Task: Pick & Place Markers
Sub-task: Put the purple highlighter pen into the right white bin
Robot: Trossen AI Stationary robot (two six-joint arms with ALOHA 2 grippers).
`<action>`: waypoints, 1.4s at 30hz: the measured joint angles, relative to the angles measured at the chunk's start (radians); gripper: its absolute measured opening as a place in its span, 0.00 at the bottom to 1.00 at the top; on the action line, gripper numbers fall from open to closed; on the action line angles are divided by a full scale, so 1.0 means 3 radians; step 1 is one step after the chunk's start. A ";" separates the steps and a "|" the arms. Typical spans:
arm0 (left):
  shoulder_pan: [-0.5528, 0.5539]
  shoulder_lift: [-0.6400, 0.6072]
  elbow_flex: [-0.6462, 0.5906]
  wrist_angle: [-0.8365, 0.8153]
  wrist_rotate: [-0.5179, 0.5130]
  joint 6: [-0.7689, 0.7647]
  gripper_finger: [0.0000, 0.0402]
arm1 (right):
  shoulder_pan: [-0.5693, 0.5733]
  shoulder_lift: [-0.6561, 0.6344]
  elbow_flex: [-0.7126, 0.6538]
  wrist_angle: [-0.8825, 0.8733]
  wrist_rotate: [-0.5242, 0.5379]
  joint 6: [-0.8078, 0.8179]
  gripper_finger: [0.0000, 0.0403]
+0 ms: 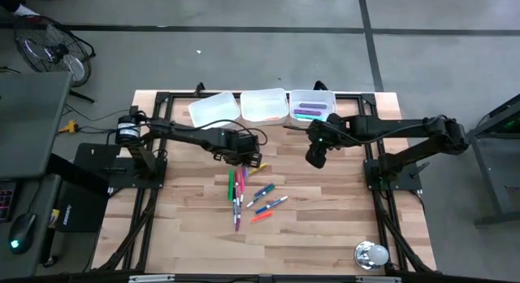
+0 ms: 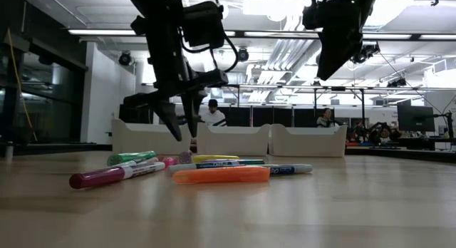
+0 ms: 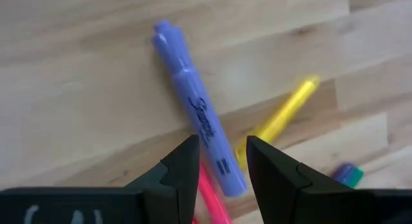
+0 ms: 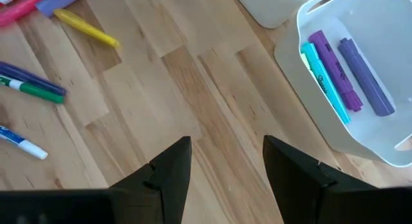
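The left arm reaches from the table's nine o'clock edge toward the centre, elbow bent, wrist tipped steeply down. Its left gripper (image 3: 221,166) hangs just above the twelve o'clock end of the scattered thin pen-shaped markers (image 1: 252,198) on the pale wooden plank table (image 1: 325,226). The fingers are released, with a gap between them and nothing held. Straight under that gap lies a lavender highlighter marker (image 3: 196,111), with a yellow highlighter marker (image 3: 283,114) beside it toward three o'clock and a pink marker (image 3: 209,195) poking out under the fingertips. In the low view, the left fingers point down with their tips clear of the table.

The rest of the markers spread from the centre toward six o'clock.

The right arm stretches in from three o'clock, forearm nearly level, and its right gripper (image 4: 222,169) hovers high over bare wood, fingers parted and empty. At twelve o'clock stands a row of three white rectangular plastic trays (image 1: 264,106); the rightmost white tray (image 4: 309,89) holds two purple markers (image 4: 351,73) and a teal one (image 4: 322,79).
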 joint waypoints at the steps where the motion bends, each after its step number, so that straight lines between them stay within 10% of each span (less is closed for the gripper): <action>1: 0.0017 0.0000 0.0000 -0.0015 0.0008 0.0002 0.31 | 0.0003 0.0000 0.0000 0.0001 0.0001 0.0000 0.45; 42: 0.0080 0.0487 0.0140 -0.0069 0.0172 0.0399 0.30 | 0.0015 0.0001 0.0001 -0.0018 -0.0087 -0.0059 0.45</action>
